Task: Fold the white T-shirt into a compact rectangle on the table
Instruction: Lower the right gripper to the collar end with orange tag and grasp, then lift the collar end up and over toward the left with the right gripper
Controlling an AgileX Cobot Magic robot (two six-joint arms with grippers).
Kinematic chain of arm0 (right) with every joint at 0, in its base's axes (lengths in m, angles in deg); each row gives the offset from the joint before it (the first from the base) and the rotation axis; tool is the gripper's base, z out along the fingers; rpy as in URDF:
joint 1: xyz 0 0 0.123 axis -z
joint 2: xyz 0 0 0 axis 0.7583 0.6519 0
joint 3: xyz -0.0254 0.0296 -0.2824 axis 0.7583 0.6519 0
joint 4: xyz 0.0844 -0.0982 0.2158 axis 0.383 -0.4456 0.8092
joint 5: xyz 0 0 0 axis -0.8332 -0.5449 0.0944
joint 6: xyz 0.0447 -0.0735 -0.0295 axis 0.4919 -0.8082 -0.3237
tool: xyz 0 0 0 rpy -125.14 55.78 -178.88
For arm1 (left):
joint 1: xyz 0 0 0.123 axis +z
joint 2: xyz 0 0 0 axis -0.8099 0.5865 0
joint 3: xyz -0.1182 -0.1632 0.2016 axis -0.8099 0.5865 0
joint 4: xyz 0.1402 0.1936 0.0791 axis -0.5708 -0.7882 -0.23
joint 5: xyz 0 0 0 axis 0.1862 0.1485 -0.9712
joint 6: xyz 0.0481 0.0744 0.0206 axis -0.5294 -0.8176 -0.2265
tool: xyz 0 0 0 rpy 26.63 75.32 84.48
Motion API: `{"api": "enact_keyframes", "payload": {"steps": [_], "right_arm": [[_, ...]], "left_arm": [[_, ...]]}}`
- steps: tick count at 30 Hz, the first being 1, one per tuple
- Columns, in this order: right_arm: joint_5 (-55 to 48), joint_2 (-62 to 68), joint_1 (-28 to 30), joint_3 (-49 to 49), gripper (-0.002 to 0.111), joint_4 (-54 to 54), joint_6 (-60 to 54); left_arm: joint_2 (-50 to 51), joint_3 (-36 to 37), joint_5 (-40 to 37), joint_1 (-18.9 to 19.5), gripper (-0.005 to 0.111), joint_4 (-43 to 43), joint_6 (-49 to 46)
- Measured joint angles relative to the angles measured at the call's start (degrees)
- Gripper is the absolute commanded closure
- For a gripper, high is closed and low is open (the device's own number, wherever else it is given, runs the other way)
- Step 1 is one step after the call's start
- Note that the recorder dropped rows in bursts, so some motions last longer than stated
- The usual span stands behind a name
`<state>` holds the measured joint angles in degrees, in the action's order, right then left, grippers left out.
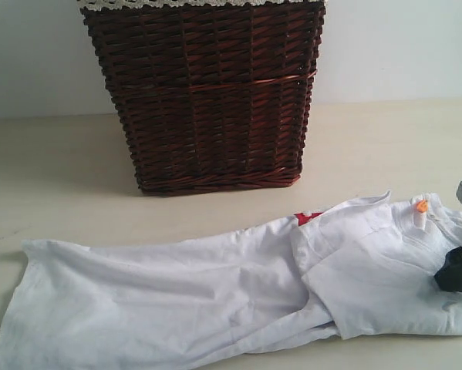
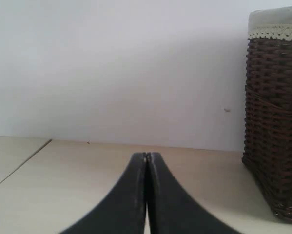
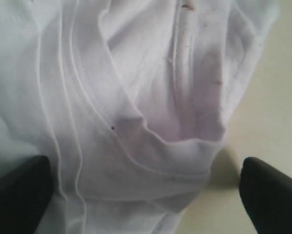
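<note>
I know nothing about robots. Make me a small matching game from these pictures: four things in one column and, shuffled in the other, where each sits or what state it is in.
Things
1. white T-shirt
2. wicker basket
3. left gripper
4. right gripper

States
A. jaws shut, over bare table
B. stands upright, apart from the shirt
C. jaws wide open over the shirt
D. lies partly folded on the table

Pairs: 1-D, 2-B, 3-A, 4-C

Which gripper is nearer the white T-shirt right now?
Right. The right gripper hangs open just over the white T-shirt; the left gripper, shut, sits over the table away from it.
</note>
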<state>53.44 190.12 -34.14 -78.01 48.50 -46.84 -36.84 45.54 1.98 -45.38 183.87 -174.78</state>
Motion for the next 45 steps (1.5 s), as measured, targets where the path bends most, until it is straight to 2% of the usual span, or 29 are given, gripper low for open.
{"api": "enact_keyframes", "payload": {"steps": [6,9,12,19,20,30,34,39,45], "right_arm": [[-1.4,1.7,0.1,-0.7,0.004,3.3,-4.8],[-1.8,2.0,0.1,-0.7,0.012,6.7,-9.5],[-3.1,2.4,0.1,-1.0,0.030,9.3,-13.9],[-6.9,2.7,0.1,-1.0,0.099,12.5,-17.0],[-7.6,2.9,0.1,-1.0,0.106,13.0,-17.0],[-8.6,2.5,0.1,-1.0,0.108,14.6,-16.6],[-8.1,0.0,0.7,-0.3,0.108,12.1,-15.8],[-8.0,-6.7,6.2,-0.1,0.108,7.5,-14.5],[-7.4,-9.2,16.4,-0.1,0.108,1.2,-15.4]], "left_arm": [[0.0,0.0,0.0,0.0,0.107,0.0,0.0],[0.0,0.0,0.0,0.0,0.107,0.0,0.0],[0.0,0.0,0.0,0.0,0.107,0.0,0.0],[0.0,0.0,0.0,0.0,0.107,0.0,0.0],[0.0,0.0,0.0,0.0,0.107,0.0,0.0],[0.0,0.0,0.0,0.0,0.107,0.0,0.0],[0.0,0.0,0.0,0.0,0.107,0.0,0.0],[0.0,0.0,0.0,0.0,0.107,0.0,0.0],[0.0,0.0,0.0,0.0,0.107,0.0,0.0]]}}
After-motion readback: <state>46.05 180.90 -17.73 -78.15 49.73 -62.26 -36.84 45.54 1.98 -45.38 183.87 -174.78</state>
